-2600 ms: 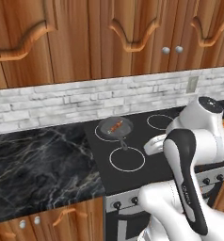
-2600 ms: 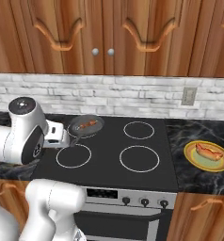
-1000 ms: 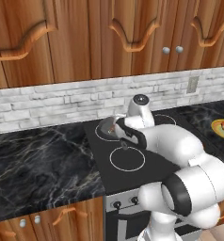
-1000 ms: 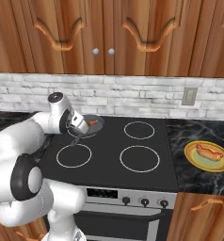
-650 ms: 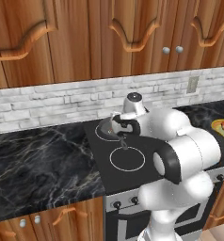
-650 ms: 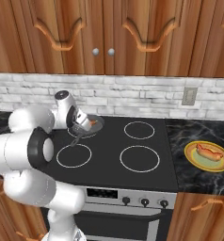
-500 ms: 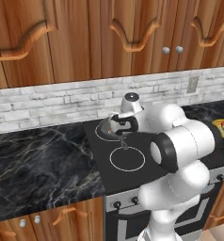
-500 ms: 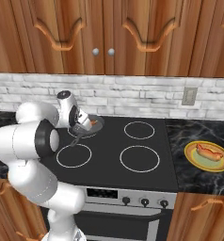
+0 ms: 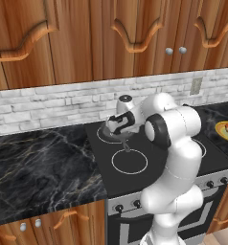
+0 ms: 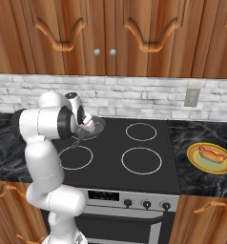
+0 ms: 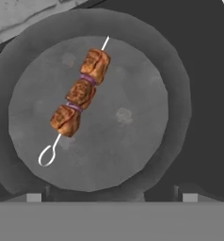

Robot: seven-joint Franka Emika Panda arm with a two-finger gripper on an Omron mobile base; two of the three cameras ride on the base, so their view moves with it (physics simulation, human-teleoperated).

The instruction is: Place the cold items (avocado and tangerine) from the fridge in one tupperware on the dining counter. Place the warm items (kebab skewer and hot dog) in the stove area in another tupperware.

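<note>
The kebab skewer (image 11: 80, 93), three browned meat chunks with purple onion slices on a thin white metal pin with a looped end, lies flat inside the round grey frying pan (image 11: 132, 155), a little off the middle of its floor. No brand, label or lettering can be read anywhere on it or on the pan. The two-finger gripper (image 11: 109, 196) hangs right over the pan, its two small dark fingertips (image 11: 33, 197) spread wide apart near the pan's rim, released and gripping nothing, with the skewer well clear between and beyond them. From the right base view, the pan sits on the rear left burner of the black glass stovetop (image 10: 149, 177), and the white arm folds down over it. Further out on the right, the hot dog (image 10: 211, 154) rests in its bun on a round yellow-green plate (image 10: 198, 164), which stands on the black marble counter (image 10: 208, 184) beside the stove. Behind runs a pale brick backsplash (image 10: 149, 100) with a blank wall socket plate (image 10: 191, 98), under brown wooden cabinets (image 10: 149, 33) with small round knobs
</note>
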